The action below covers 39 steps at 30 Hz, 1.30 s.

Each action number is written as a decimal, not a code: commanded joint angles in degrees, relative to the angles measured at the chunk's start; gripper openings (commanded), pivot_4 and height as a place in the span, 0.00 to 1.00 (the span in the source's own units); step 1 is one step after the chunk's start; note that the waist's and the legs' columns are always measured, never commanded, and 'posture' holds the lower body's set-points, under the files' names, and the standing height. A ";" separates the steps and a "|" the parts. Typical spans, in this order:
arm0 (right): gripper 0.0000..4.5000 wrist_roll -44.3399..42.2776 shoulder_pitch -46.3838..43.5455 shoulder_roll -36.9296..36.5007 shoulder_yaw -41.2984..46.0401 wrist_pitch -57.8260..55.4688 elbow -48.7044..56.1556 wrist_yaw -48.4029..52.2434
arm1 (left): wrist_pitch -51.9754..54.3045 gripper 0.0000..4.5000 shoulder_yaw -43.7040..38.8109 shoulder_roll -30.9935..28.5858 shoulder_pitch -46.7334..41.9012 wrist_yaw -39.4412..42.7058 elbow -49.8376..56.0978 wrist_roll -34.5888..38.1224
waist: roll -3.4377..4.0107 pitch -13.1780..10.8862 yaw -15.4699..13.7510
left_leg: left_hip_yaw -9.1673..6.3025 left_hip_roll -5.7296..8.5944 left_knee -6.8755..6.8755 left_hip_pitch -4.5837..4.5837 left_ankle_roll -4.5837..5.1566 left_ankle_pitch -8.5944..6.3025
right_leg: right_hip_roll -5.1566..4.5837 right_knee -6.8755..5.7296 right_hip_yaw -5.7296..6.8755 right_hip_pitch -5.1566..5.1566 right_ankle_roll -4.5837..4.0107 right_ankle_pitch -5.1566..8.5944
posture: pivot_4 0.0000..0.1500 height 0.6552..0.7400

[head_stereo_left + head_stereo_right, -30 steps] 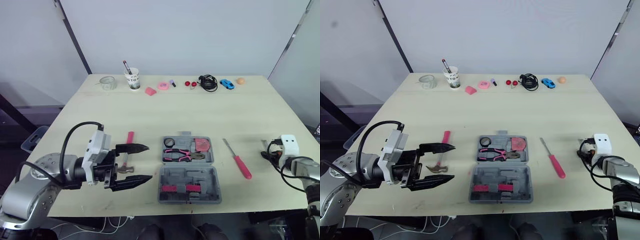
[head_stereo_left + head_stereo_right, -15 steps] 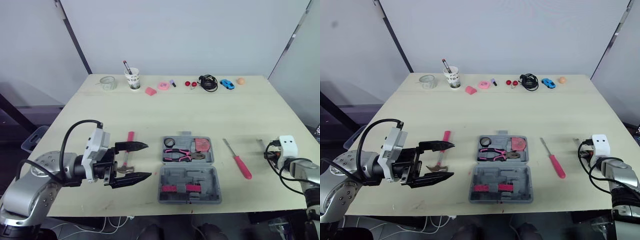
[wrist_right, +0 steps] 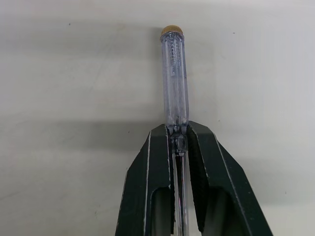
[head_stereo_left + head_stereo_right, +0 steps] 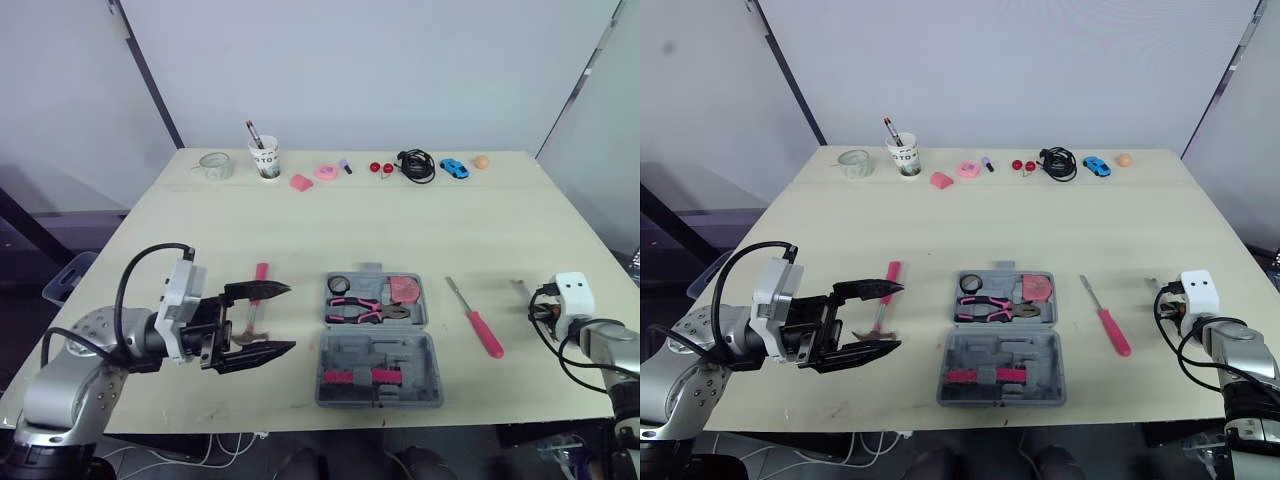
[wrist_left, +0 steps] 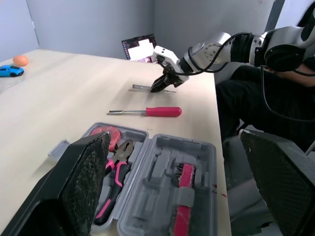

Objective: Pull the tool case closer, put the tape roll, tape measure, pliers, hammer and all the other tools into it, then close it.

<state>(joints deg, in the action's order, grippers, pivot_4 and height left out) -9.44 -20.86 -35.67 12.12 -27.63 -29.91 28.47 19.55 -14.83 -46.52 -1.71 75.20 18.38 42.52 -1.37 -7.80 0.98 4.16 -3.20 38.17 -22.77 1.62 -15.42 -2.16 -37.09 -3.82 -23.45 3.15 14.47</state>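
Note:
The grey tool case [image 4: 378,342] lies open at the table's front middle. Its far half holds the pink-handled pliers [image 4: 365,311], a small tape roll [image 4: 338,284] and a pink tape measure [image 4: 404,290]. A hammer [image 4: 256,308] with a pink handle lies left of the case. My left gripper [image 4: 288,318] is open, high above the hammer's head end. A red screwdriver [image 4: 477,320] lies right of the case. At the right edge, my right gripper [image 3: 178,142] is shut on a clear-handled tester screwdriver [image 3: 175,78], low over the table.
Along the far edge stand a clear jar [image 4: 214,165], a paper cup with pens [image 4: 265,157], pink pieces [image 4: 313,176], a coiled black cable [image 4: 416,165], a blue toy car [image 4: 454,168] and an orange ball [image 4: 481,161].
My left arm has drawn back a little to the left, gripper still open high above the hammer. My right gripper has shifted slightly away along the right edge, and has now closed on the tester screwdriver.

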 commanded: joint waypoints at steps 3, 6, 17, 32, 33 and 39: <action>0.01 -1.89 1.41 -2.51 1.32 -0.65 7.61 3.65 | -1.86 1.00 -0.49 -0.15 0.26 1.65 -0.48 -0.37 | 0.01 -0.01 0.00 | 0.00 0.00 0.00 0.00 0.00 0.00 | 0.00 0.00 0.00 0.00 0.00 0.00 | 1.00 1.00; 0.01 -3.73 2.89 -3.39 0.78 -2.53 14.42 7.19 | -3.24 1.00 -0.80 -0.06 0.44 1.67 -1.51 -1.51 | 0.06 -0.03 0.00 | 0.00 -0.01 0.00 0.00 0.00 0.00 | 0.00 0.00 0.00 0.00 0.01 0.00 | 1.00 1.00; 0.01 -7.68 3.92 -10.92 -10.26 -17.01 43.82 17.80 | -6.47 1.00 -0.58 -0.88 -0.07 4.57 -6.27 -3.62 | 0.09 -0.06 -0.13 | -0.02 -0.06 0.00 0.00 0.00 0.00 | 0.03 -0.01 0.02 -0.02 0.19 -0.11 | 1.00 1.00; 0.01 -7.60 -17.12 -7.12 -34.34 -32.11 54.07 20.76 | -11.29 1.00 1.11 -2.26 -3.47 10.29 -16.29 -8.30 | 0.01 -0.10 -0.13 | -0.04 -0.09 0.04 -0.08 0.00 0.00 | 0.03 -0.05 0.10 -0.11 -0.04 0.01 | 1.00 1.00; 0.01 -7.40 -18.15 -6.62 -36.14 -32.73 54.25 20.82 | -11.72 1.00 1.25 -2.65 -3.39 10.86 -17.00 -8.77 | 0.00 -0.10 -0.19 | -0.04 -0.09 0.04 -0.09 0.00 0.00 | 0.02 -0.04 0.10 -0.11 -0.04 0.01 | 1.00 1.00; 0.01 -4.26 -22.21 -3.57 -45.01 -34.01 53.44 19.95 | -14.12 1.00 1.65 -3.43 -2.97 12.28 -19.92 -10.73 | 0.00 -0.10 -0.16 | -0.01 -0.10 0.04 -0.14 0.00 0.00 | 0.01 -0.04 0.12 -0.17 -0.05 0.01 | 1.00 1.00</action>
<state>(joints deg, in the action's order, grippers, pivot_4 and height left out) -14.75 -41.04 -39.88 -31.92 -61.19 22.38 48.75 6.72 -12.88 -49.24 -4.52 86.47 -1.56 31.68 -1.38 -7.90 0.82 4.16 -3.30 38.21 -22.90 1.62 -15.42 -2.15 -37.13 -3.71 -23.62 3.10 14.48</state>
